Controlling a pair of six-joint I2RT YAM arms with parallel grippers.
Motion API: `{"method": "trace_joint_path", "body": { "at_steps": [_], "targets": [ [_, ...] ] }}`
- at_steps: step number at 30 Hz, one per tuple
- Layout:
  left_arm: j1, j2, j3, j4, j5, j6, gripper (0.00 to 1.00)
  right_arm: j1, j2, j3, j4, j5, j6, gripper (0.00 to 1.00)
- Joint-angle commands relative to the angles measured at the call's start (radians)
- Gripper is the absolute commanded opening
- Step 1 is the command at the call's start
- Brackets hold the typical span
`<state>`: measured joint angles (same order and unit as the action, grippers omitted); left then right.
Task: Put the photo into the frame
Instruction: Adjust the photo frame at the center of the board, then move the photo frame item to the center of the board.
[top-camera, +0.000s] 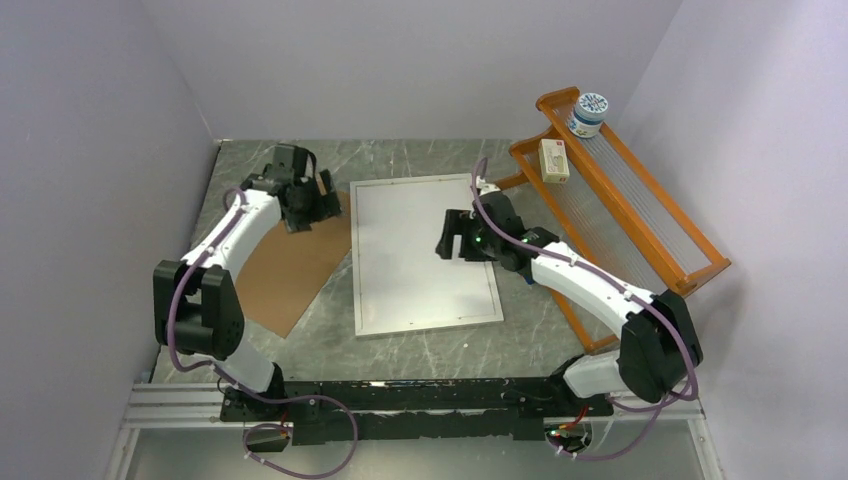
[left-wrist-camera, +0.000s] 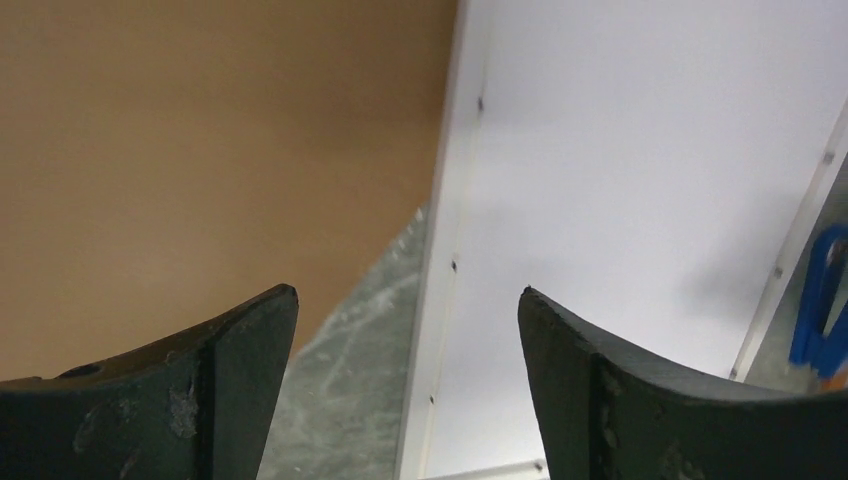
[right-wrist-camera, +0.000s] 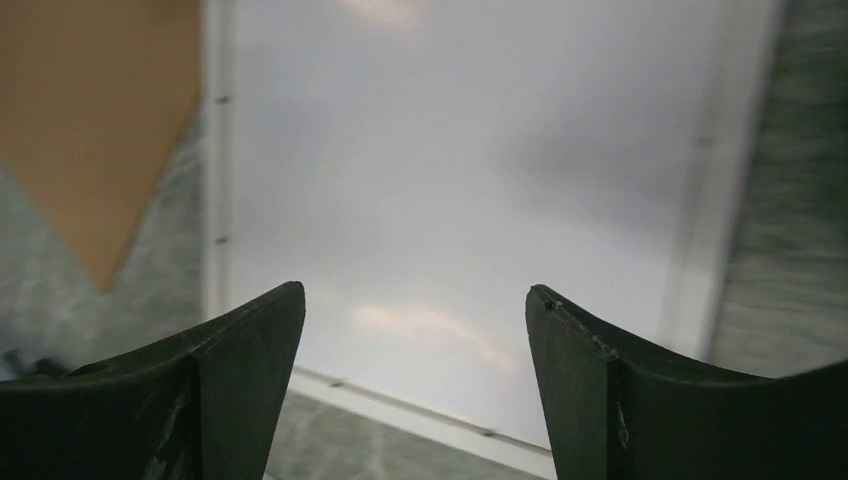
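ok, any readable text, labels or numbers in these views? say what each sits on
No text is legible in any view.
small box on the orange rack: printed label with a red mark, too small to read.
round jar at the rack's far end: blue-and-white lid pattern, too small to read.
frame and brown board: no print visible.

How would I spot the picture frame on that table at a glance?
Start at the grey marbled table; in its middle lies the frame, a large flat rectangle. Its thin silvery-white rim around a plain white face sets it apart from the rimless brown board on its left and the orange rack on its right.
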<state>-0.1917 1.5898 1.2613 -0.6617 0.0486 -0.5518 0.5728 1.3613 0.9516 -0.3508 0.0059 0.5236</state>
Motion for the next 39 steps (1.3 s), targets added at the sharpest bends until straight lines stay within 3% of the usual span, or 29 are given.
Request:
{"method": "trace_joint_path", "body": {
  "at_steps": [1, 8, 16, 22, 30, 39],
  "targets": [
    [0.116, 0.005, 0.140, -0.098, -0.103, 0.110, 0.87, 0.112, 0.017, 0.004, 0.179, -0.062, 0.215, 0.84],
    [0.323, 0.122, 0.316, -0.109, -0.072, 0.262, 0.89, 0.300, 0.233, 0.154, 0.227, -0.009, 0.547, 0.80],
    [0.512, 0.251, 0.325, -0.028, 0.110, 0.337, 0.88, 0.460, 0.512, 0.390, 0.220, 0.051, 0.713, 0.78],
    [0.613, 0.384, 0.358, -0.052, 0.137, 0.296, 0.85, 0.494, 0.670, 0.539, 0.205, 0.030, 0.725, 0.76],
    [0.668, 0.488, 0.391, -0.031, 0.129, 0.302, 0.83, 0.494, 0.808, 0.659, 0.151, 0.016, 0.747, 0.76],
    [0.684, 0.496, 0.294, 0.148, 0.206, 0.312, 0.83, 0.485, 0.871, 0.706, 0.118, 0.048, 0.741, 0.76]
  ]
}}
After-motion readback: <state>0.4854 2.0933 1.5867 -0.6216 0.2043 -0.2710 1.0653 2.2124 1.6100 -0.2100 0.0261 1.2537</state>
